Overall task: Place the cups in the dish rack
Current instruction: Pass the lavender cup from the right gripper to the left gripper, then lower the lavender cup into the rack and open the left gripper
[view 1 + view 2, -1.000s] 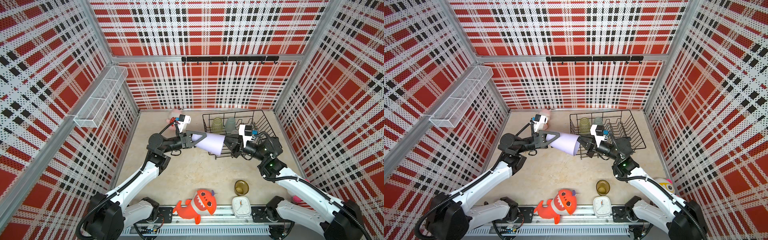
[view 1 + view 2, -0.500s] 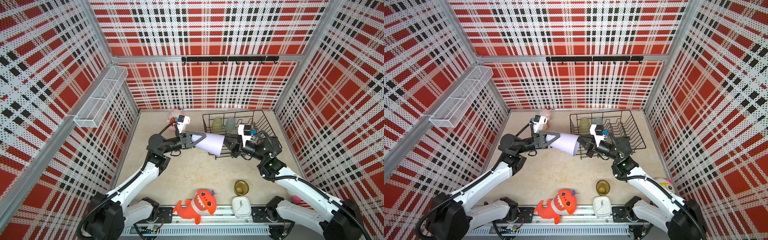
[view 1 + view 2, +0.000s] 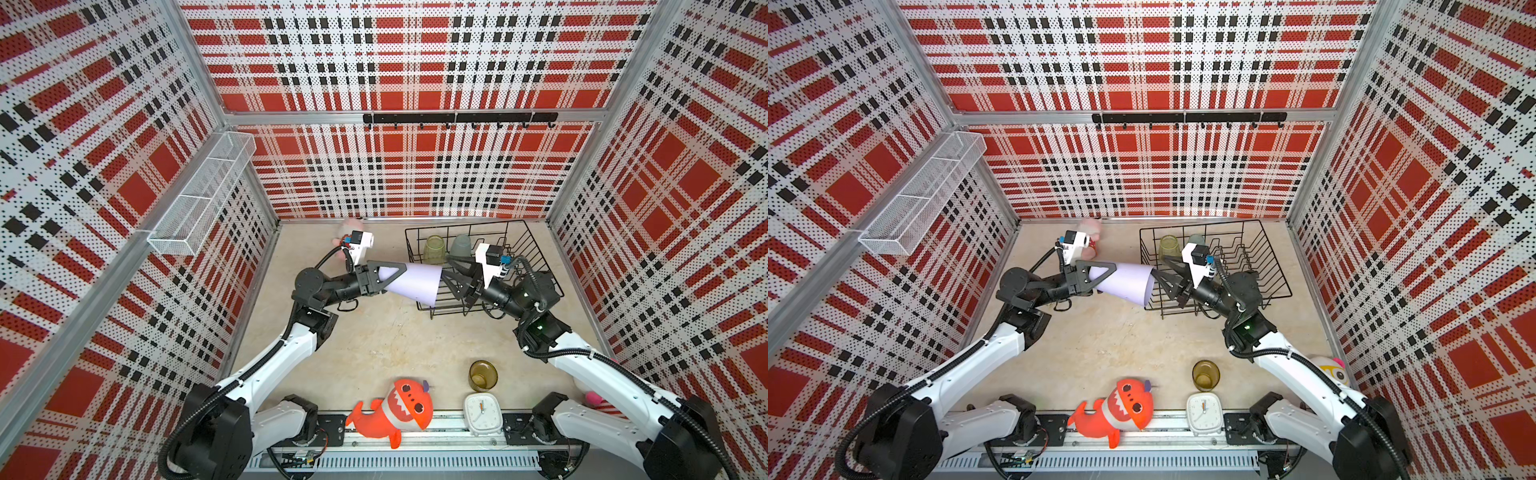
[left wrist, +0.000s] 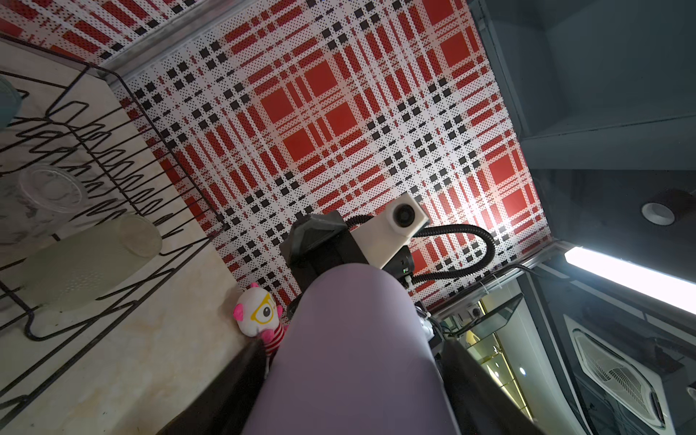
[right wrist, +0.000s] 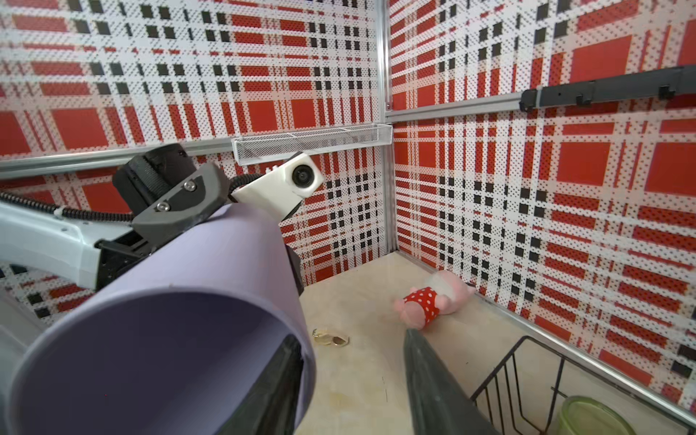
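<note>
Between red plaid walls [image 3: 395,62], a beige tabletop [image 3: 374,332] bears the dish rack [image 3: 544,257].

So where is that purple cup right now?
In both top views the lilac cup hangs mid-air near the centre, lying sideways in the left end effector, its open mouth meeting the right end effector at the left edge of the dish rack.

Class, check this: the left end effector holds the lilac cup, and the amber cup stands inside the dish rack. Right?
No: the amber cup stands outside the dish rack, on the table by the white clock, as both top views show. The left end effector does hold the lilac cup.
</note>
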